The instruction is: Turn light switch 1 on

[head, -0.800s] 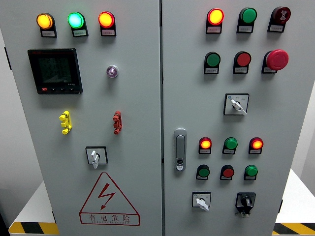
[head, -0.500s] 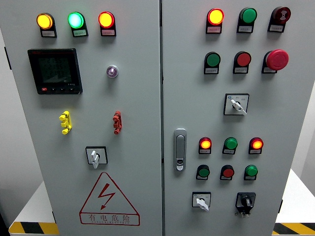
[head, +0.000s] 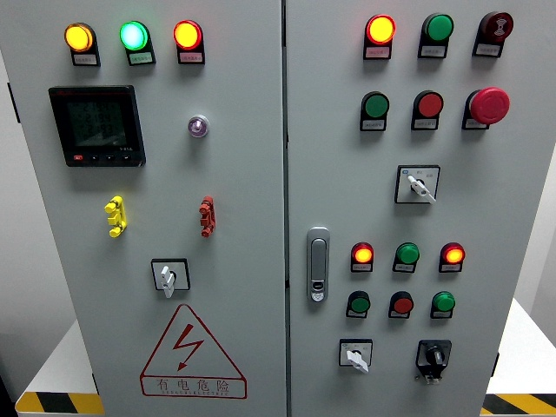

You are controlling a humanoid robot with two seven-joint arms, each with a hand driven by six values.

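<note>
Neither hand is showing up in front of the grey control cabinet so can't tell their state, and nothing's marking switch 1 among the selector switches around the door handle, so it's risking the wrong knob.

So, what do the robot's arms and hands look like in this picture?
Neither arm nor hand shows in the head view, so their look cannot be told. Only the grey cabinet with its lamps, buttons and switches is in view.
</note>
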